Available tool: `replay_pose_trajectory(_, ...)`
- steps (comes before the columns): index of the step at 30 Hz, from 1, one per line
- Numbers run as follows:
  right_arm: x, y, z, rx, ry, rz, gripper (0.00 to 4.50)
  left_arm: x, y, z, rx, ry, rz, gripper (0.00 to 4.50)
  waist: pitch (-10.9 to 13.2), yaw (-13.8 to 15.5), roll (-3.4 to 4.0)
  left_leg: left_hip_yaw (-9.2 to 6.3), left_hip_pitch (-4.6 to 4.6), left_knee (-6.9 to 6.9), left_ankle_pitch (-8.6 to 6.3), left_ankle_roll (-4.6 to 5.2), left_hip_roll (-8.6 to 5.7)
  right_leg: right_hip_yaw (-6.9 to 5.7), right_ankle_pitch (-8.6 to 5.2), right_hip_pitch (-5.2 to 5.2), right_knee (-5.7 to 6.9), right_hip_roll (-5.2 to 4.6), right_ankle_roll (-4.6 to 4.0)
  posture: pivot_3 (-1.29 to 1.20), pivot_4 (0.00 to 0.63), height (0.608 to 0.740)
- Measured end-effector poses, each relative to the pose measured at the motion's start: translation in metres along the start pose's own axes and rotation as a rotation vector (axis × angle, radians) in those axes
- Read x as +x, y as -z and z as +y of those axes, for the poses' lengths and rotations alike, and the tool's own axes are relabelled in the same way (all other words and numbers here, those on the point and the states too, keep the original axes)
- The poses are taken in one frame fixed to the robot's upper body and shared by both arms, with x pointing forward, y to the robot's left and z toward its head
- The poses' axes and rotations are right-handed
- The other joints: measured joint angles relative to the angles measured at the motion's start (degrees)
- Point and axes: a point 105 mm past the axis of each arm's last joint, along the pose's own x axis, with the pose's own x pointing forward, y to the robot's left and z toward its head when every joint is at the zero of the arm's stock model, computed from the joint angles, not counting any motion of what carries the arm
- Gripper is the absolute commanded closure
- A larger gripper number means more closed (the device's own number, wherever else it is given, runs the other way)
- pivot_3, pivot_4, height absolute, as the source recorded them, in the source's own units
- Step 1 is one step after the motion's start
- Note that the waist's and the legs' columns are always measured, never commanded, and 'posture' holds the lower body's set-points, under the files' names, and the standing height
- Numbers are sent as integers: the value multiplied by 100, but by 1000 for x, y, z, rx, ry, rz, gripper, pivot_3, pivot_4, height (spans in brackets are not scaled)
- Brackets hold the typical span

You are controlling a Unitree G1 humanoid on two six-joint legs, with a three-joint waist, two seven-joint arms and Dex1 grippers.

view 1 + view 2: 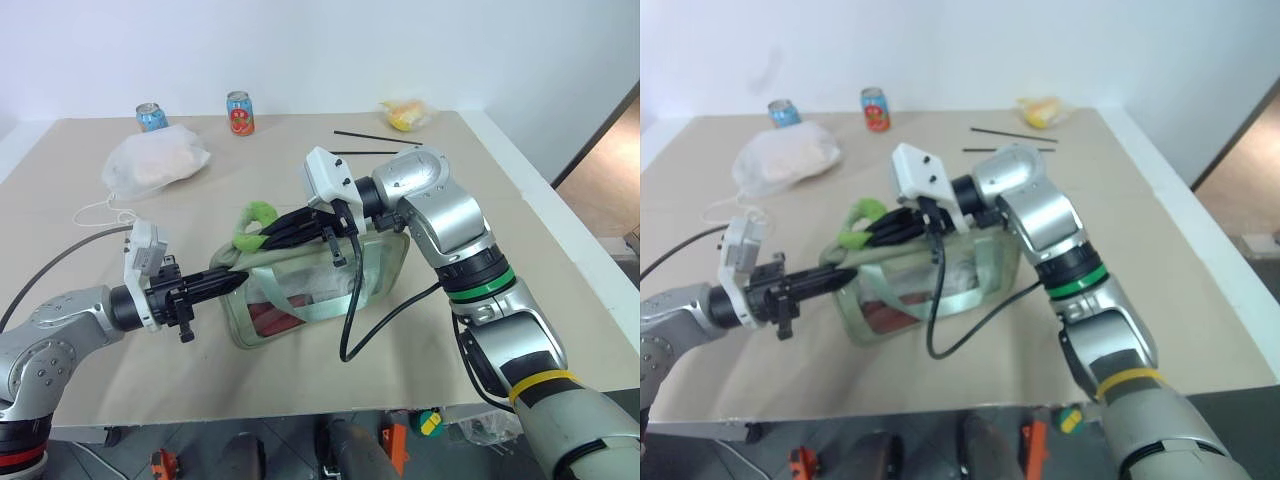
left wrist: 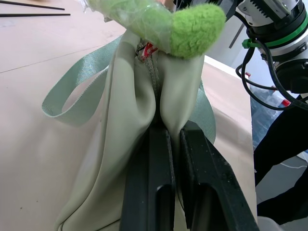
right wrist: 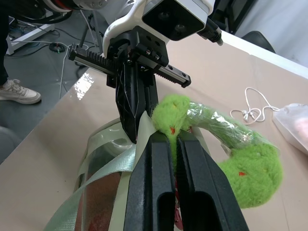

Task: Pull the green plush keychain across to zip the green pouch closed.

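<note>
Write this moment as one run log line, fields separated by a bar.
left gripper: shut on pale sage-green fabric pouch end | right gripper: shut on lime-green fuzzy plush keychain | zipper: pull not yet started

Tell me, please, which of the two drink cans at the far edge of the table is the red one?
The red can is the one further right, nearer the middle of the table's far edge. The blue can stands left of it, just behind the white drawstring bag.

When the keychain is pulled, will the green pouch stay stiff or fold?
The green pouch will probably fold: its fabric already bunches where the left gripper pinches it. It seems light, so it may slide on the table. The green plush keychain looks soft and bends.
</note>
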Motion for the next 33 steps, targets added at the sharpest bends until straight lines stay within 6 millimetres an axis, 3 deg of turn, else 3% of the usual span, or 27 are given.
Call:
replay_pose_trajectory(5,-6,3,0,8,5,15,4461,2,0,0,-3,5,-7,4500,0,1,0,0,-1,0,0,0,-3,0,0,0,0,0,1,0,150,740)
replay_pose_trajectory(8,-21,9,-8,29,78,35,4461,4,0,0,0,6,-9,4500,0,30,0,-1,-3,2,0,0,-7,-1,0,1,-1,-2,1,0,150,740)
replay_pose_trajectory(11,-74,19,-24,71,277,93,4461,5,1,0,2,10,-19,4500,0,84,-1,0,-9,2,0,0,-16,-2,0,1,-9,-9,4,0,150,740)
replay_pose_trajectory(14,-117,30,-23,98,403,163,4461,6,1,0,1,12,-26,4500,0,82,-1,3,-12,-1,-2,3,-17,2,-1,3,-19,-9,11,0,150,740)
replay_pose_trajectory(18,-186,69,-5,198,597,368,4461,6,2,0,-4,16,-30,4500,0,82,-1,10,-15,-2,-6,8,-21,9,-5,3,-25,-13,16,0,150,740)
replay_pose_trajectory(21,-220,99,17,264,677,525,4461,7,2,-1,-6,19,-30,4500,0,75,-1,16,-8,-3,-6,9,-20,16,-5,4,-25,-11,17,0,150,740)
replay_pose_trajectory(26,-228,149,50,338,686,689,4461,12,5,-7,-9,54,-21,4500,-1,67,0,22,-2,-2,-5,9,-16,24,-1,17,-23,-1,23,0,150,740)
replay_pose_trajectory(28,-209,175,68,355,618,737,4461,13,6,-7,-11,56,-18,4500,-15,65,-16,20,8,-3,-5,9,-11,21,-6,37,-23,3,15,0,150,740)
replay_pose_trajectory(30,-175,195,80,400,586,671,4461,12,7,-5,-18,44,-16,4500,-31,62,-31,16,16,-3,-5,8,-6,19,-12,50,-23,10,6,0,150,740)
replay_pose_trajectory(33,-156,199,74,444,632,588,4461,9,9,0,-28,9,-14,4500,-63,-10,-63,17,76,-5,-6,5,5,21,-20,107,-23,8,-9,0,150,740)
